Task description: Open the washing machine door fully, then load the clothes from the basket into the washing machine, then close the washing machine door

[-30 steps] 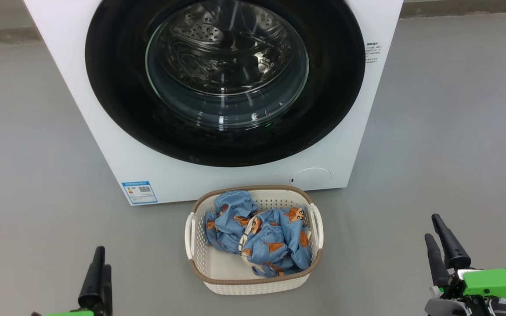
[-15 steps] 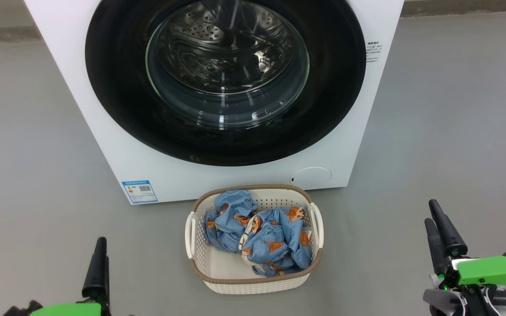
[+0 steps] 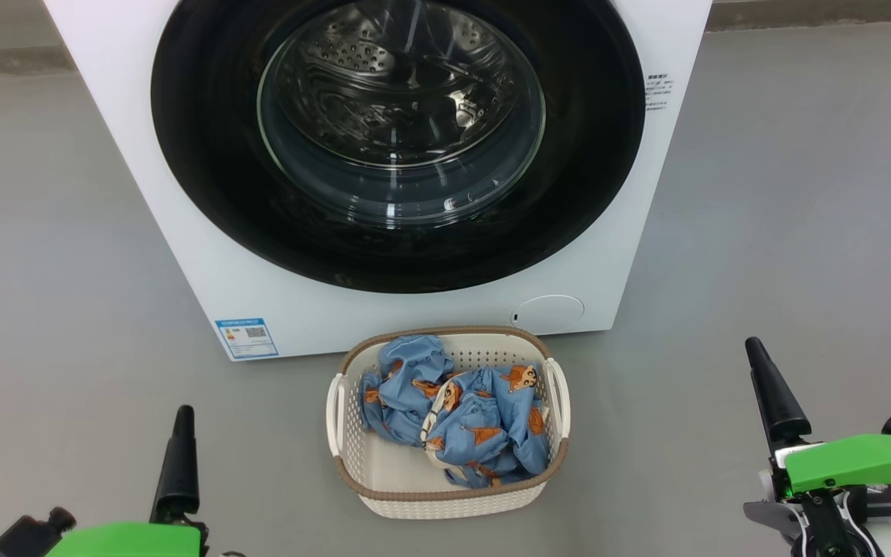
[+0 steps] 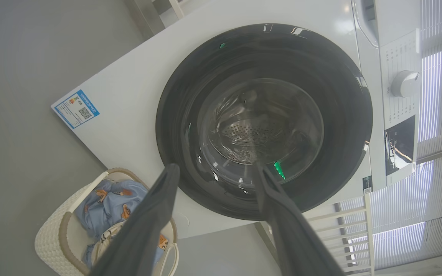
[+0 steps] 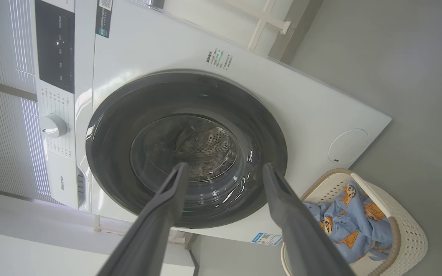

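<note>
Door opening is the step in hand, I reckon. The big round washing machine door with glossy black rim and clear domed glass [image 3: 403, 116] sits shut on the boxy white front-loading washing machine [image 3: 182, 263]. Light-blue clothes printed with orange-brown cartoon figures [image 3: 476, 425] lie piled in the small cream perforated plastic basket with brown rim [image 3: 445, 507]. It stands on the grey floor [image 3: 66, 271] just in front of the machine, below the door.

Left end effector [image 4: 216, 166] and right end effector [image 5: 225, 165] hover low either side of the basket, well apart from the door. Each has its two dark fingers [image 4: 155, 214] spread and holds nothing.

To do it well I'd send one arm in and hook a fingertip behind the rim on the side away from the hinge. Then pull along the door's arc rather than straight back, swinging it right round so the opening is clear.

Trouble is, I can't make out a handle recess or the hinge on that black rim. Head view cuts off the machine's top, glare on the glass muddies the steel drum [image 3: 353, 54], and how many garments are in the pile is anyone's guess.
</note>
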You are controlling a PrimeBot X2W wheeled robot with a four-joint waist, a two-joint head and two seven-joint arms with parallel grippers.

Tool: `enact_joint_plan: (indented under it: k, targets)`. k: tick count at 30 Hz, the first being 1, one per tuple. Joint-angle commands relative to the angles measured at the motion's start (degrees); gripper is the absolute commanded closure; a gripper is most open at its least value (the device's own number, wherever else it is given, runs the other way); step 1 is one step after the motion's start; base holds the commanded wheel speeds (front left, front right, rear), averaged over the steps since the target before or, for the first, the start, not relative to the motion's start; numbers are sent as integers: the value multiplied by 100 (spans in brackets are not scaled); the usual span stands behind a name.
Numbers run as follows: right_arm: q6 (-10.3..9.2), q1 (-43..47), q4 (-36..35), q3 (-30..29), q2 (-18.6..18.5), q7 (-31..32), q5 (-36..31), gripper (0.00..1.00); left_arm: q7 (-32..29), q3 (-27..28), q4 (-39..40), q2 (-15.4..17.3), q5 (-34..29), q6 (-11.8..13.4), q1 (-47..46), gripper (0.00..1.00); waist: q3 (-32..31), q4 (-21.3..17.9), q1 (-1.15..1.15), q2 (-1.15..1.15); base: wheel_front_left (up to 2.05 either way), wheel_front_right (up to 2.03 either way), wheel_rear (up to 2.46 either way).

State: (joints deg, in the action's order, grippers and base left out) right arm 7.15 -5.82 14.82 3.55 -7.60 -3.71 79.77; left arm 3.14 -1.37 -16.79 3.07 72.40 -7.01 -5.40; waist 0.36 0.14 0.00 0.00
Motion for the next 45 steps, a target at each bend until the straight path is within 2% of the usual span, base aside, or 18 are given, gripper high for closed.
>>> enact_joint_plan:
  k: [1, 10, 24, 45]
  targets:
    - [19, -293, -149, 85, -116, -76, -221, 0, 74, 53, 126, 119, -214, -25, -286, 0, 1, 0, 0, 0, 0, 0, 0]
    - [21, -382, -108, 215, -197, -220, -1358, 0, 226, 89, 75, 111, -1474, 74, -341, 0, 7, 0, 0, 0, 0, 0, 0]
    - [24, -514, 83, 367, -239, -428, -2825, 0, 446, 99, -88, 54, -2726, 139, -420, 0, 3, -8, 0, 0, 0, 0, 0]
    - [29, -740, 284, 591, -319, -763, -4267, 0, 800, 97, -232, 4, -4229, 104, -564, 0, -24, 8, 0, 0, 0, 0, 0]
